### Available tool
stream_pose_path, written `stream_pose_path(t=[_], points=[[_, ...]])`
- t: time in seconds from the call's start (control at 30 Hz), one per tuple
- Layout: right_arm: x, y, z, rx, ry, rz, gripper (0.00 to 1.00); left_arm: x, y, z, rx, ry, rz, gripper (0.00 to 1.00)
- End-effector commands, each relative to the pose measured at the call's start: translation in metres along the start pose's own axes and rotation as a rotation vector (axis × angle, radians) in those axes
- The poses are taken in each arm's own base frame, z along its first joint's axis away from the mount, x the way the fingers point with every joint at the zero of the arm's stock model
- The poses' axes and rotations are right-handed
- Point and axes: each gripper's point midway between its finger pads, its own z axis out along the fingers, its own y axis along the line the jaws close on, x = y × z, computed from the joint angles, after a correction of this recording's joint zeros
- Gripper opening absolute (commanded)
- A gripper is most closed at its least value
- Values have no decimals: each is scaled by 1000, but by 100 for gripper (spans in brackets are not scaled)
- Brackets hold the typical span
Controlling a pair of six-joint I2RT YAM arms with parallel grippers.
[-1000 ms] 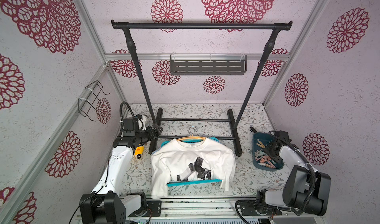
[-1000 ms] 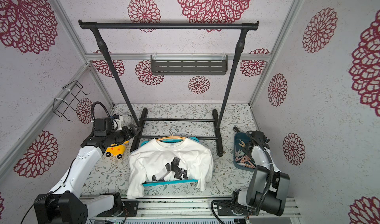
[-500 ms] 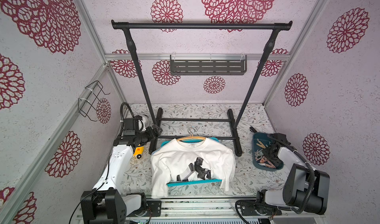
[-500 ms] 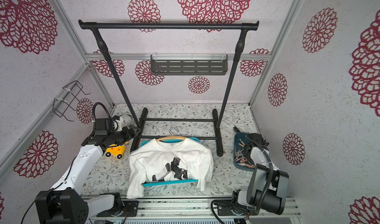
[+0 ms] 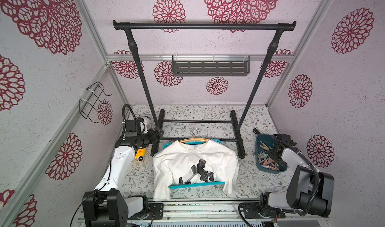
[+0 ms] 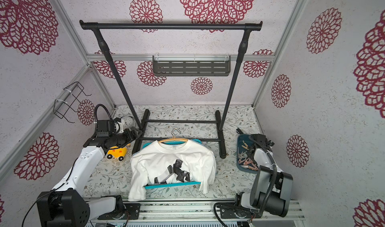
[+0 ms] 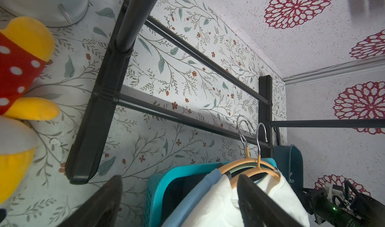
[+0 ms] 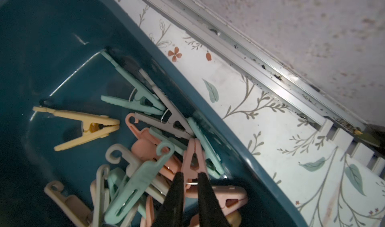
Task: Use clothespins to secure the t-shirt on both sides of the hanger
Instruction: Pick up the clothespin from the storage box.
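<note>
— Pin status?
— Pink pin (image 8: 193, 159), top of the heap in the bin (image 8: 62, 28). My right end effector (image 8: 191, 179) is nearly closed around its tail, one finger on each leg. Its nose sits at a mint pin (image 8: 206, 153) that lies along the bin wall.
— Rest of the pins?
— Pins (image 5: 267, 160) are piled at the bin's near end: pink, mint, whitish. One yellow pin (image 8: 87, 128) lies apart on the bin floor.
— Bin location?
— On the counter (image 5: 245, 174), my right side, just past the right foot of the rack (image 5: 204, 26). In both top views my right arm dips into it.
— Shirt?
— White shirt (image 5: 187, 159) on an orange hanger (image 5: 193, 141), draped over a turquoise basket (image 5: 195, 184). It is mid-counter, in front of the rack.
— Left side?
— Left end effector (image 7: 178, 178) is released, fingers wide, nothing between them. It hangs by the rack's left foot, near the basket's back corner. A yellow toy (image 5: 140, 153) sits just beside that arm.
</note>
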Motion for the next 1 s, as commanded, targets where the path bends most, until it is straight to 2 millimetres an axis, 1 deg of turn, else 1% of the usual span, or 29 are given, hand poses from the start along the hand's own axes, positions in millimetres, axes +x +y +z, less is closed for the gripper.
stream_pose_path(t=[0.0,0.13,0.17,0.2,0.3,0.33,0.47,0.53,0.6,0.73,0.87,0.97], points=[[-7,3,-4,-2,-10,-6,18,-5,1,-1,-6,-5,2,88],[-9,-2,-7,24,-23,-22,33,-5,2,-1,-8,-4,0,88],[-10,-3,-8,30,-24,-23,36,-5,2,-1,-9,-4,0,88],[-9,-4,-8,34,-22,-26,37,-5,2,-1,-12,-3,-1,88],[-6,-7,-8,42,-19,-12,36,-6,3,-1,-8,-4,-5,88],[-8,-7,-9,38,-35,3,36,-6,3,-1,-11,-3,-6,88],[-26,9,-23,-69,-109,40,36,-6,4,0,-10,-4,-6,88],[-31,13,-27,-93,-125,61,37,-6,4,0,-11,-3,-7,88],[-33,16,-28,-111,-128,85,39,-6,5,1,-13,-3,-7,88],[-29,23,-18,-133,-103,116,40,-4,6,2,-18,2,-11,88],[-25,33,-6,-160,-72,138,36,-4,6,3,-15,7,-13,88],[-25,36,0,-160,-66,150,35,-3,7,4,-16,14,-14,88]])
